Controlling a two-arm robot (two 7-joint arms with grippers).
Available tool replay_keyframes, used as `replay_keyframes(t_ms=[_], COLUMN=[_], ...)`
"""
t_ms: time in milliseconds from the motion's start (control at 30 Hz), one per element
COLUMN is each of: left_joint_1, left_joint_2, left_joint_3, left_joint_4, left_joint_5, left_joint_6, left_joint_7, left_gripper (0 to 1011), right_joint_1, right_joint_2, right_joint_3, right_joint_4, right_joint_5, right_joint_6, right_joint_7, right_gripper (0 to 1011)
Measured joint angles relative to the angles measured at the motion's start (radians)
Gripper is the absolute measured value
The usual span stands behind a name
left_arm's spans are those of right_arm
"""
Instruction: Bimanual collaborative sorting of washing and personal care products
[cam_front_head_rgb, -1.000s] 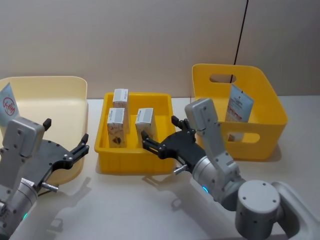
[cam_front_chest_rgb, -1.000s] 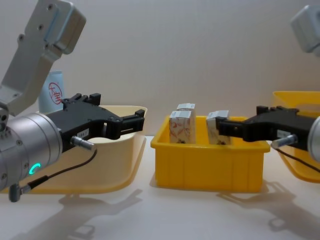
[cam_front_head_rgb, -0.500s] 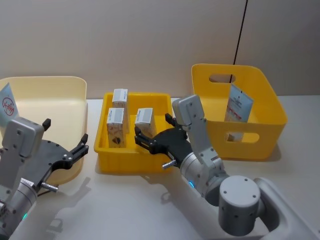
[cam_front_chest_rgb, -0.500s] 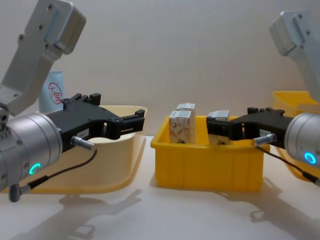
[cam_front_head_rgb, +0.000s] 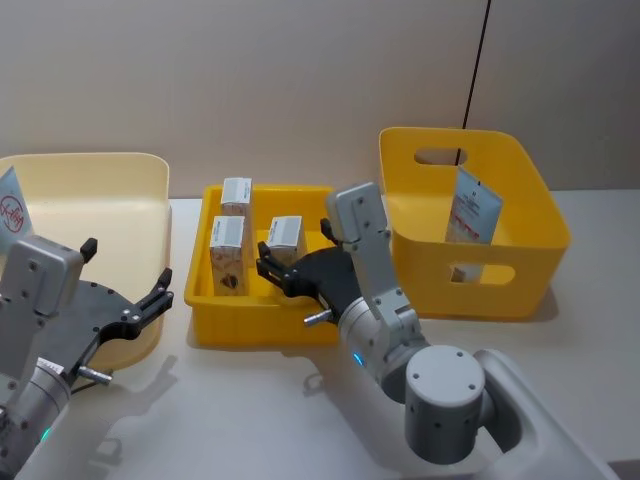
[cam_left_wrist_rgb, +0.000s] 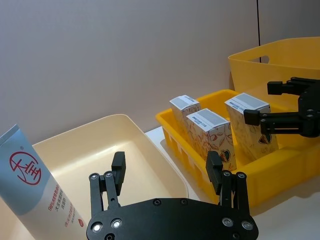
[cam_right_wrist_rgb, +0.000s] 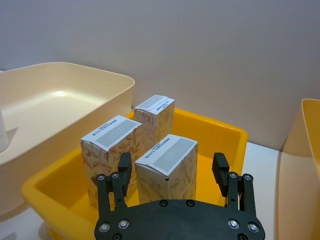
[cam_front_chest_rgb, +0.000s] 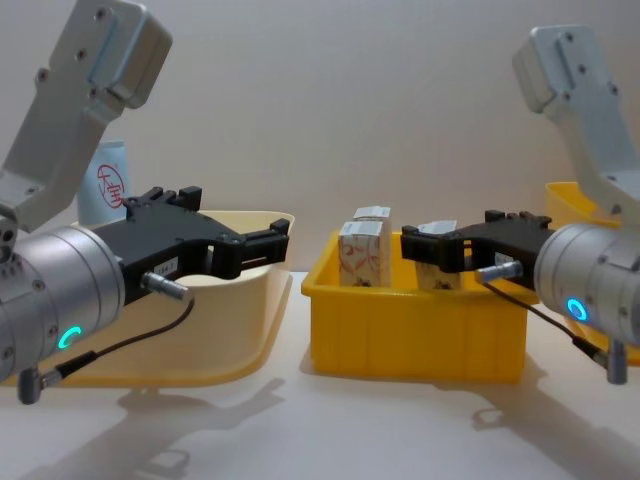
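Note:
Three small white cartons with reddish swirls stand in the shallow yellow tray (cam_front_head_rgb: 262, 328): one at the back (cam_front_head_rgb: 237, 193), one at front left (cam_front_head_rgb: 228, 255), one at right (cam_front_head_rgb: 285, 237). My right gripper (cam_front_head_rgb: 292, 258) is open over the tray, its fingers on either side of the right carton (cam_right_wrist_rgb: 167, 165); whether they touch it is unclear. My left gripper (cam_front_head_rgb: 125, 270) hangs open and empty at the near right edge of the cream bin (cam_front_head_rgb: 110, 165). A pale-blue tube with a red round logo (cam_left_wrist_rgb: 35, 185) leans inside that bin. Another tube (cam_front_head_rgb: 470, 212) stands in the tall yellow basket (cam_front_head_rgb: 520, 270).
The cream bin, the tray and the tall basket stand in a row from left to right, close together. White tabletop runs free in front of them. A plain wall closes off the back.
My right gripper has swung left, away from the tall basket, and now sits over the tray with its fingers flanking the right carton. The left arm has stayed still.

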Motion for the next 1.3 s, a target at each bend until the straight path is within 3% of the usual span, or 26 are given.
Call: replay_keyframes(t_ms=[1300], left_joint_1=[0.0], left_joint_2=[0.0], left_joint_3=[0.0], left_joint_4=[0.0], left_joint_5=[0.0], left_joint_6=[0.0], left_joint_7=[0.0], left_gripper=[1003], right_joint_1=[0.052], right_joint_2=[-0.075], right_joint_3=[0.007], right_joint_4=[0.11], right_joint_5=[-0.062], right_joint_6=[0.008], right_joint_7=[-0.046], right_gripper=[1001])
